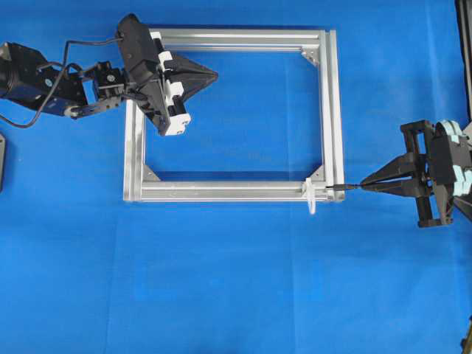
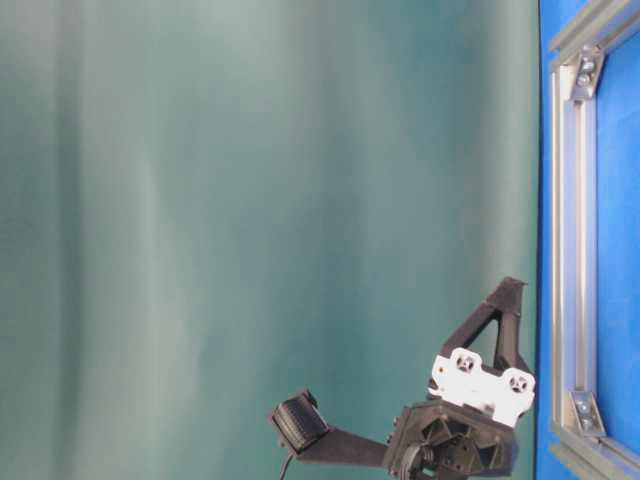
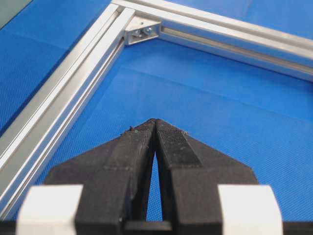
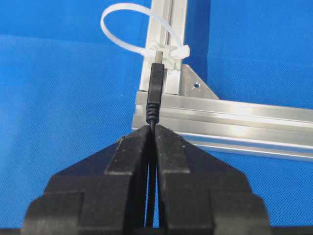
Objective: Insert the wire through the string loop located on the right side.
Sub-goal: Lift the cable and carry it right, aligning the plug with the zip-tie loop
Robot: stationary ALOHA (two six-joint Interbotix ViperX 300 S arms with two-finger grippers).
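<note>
Right gripper [image 4: 152, 128] pinches wire [image 4: 155, 90] behind plug; tip at zip-tie loop's [image 4: 128, 22] clasp, off opening. Push now, you jam against frame [image 4: 234, 117]. Left gripper [image 3: 155, 122] pressed together, idle.

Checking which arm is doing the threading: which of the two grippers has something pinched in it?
The right gripper: the wire sticks out from its closed tips toward the string loop. The left gripper is closed on nothing.

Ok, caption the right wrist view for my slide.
Right gripper pinching the wire, plug tip at the string loop on the aluminium frame.
</note>
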